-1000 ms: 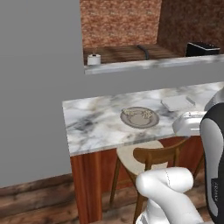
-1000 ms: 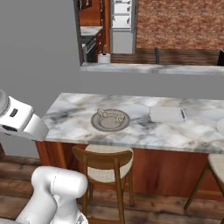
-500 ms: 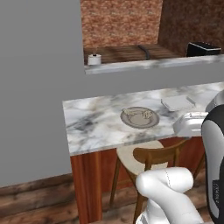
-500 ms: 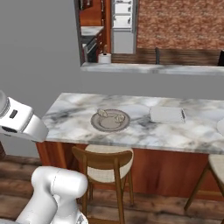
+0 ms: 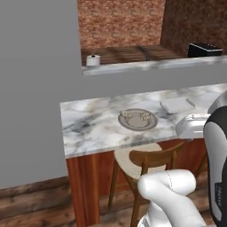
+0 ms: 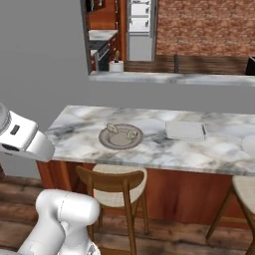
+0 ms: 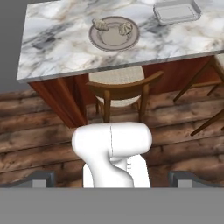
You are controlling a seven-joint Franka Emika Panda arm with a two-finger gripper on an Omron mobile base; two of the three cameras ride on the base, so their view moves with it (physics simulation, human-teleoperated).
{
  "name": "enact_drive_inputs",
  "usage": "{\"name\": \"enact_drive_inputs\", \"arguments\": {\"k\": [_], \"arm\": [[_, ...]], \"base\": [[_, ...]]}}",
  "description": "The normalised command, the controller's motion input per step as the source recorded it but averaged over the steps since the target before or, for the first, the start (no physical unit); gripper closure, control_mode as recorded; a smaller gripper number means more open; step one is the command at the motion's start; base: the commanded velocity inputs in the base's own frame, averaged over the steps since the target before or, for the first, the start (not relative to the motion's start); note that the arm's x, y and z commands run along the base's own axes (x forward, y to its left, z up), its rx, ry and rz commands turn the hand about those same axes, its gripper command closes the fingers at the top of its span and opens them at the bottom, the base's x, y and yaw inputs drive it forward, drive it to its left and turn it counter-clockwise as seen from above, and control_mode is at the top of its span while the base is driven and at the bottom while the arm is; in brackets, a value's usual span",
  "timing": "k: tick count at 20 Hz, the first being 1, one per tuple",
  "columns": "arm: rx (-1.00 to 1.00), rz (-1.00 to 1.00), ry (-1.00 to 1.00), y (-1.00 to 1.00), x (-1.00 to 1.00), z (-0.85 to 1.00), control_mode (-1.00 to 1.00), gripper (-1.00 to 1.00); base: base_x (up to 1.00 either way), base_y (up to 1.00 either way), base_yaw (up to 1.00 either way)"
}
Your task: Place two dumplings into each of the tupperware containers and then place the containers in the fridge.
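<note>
Marble counter point(image 7: 57, 43), dumplings point(image 7: 113, 27) on plate point(image 7: 114, 40)

A marble-topped table point(image 6: 89, 124) carries a round grey-brown plate point(image 6: 120, 142). A wooden chair point(image 6: 117, 187) with a pale seat stands tucked under it on a dark plank floor point(image 7: 39, 131). Behind, a white paper roll point(image 5: 92, 60) sits on a ledge before a brick wall point(image 5: 119, 22).

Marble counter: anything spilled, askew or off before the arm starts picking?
Nothing stands out. The dumplings sit on the round plate, none spilled onto the marble counter. A tupperware container lies flat and empty beside the plate, slightly angled to the counter edge. The wooden stool is tucked under the counter, upright.
</note>
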Motion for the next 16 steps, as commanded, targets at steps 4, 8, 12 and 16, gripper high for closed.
{"name": "enact_drive_inputs", "arguments": {"k": [4, 8, 12, 16], "arm": [[0.0, 0.0, 0.0, 0.0, 0.0, 0.0, 1.0, -1.0], [0.0, 0.0, 0.0, 0.0, 0.0, 0.0, 1.0, -1.0], [0.0, 0.0, 0.0, 0.0, 0.0, 0.0, 1.0, -1.0], [0.0, 0.0, 0.0, 0.0, 0.0, 0.0, 1.0, -1.0]], "base": [[-0.15, -0.4, -0.01], [0.03, -0.39, 0.0], [0.0, -0.58, 0.0], [0.09, -0.5, 0.0]]}}
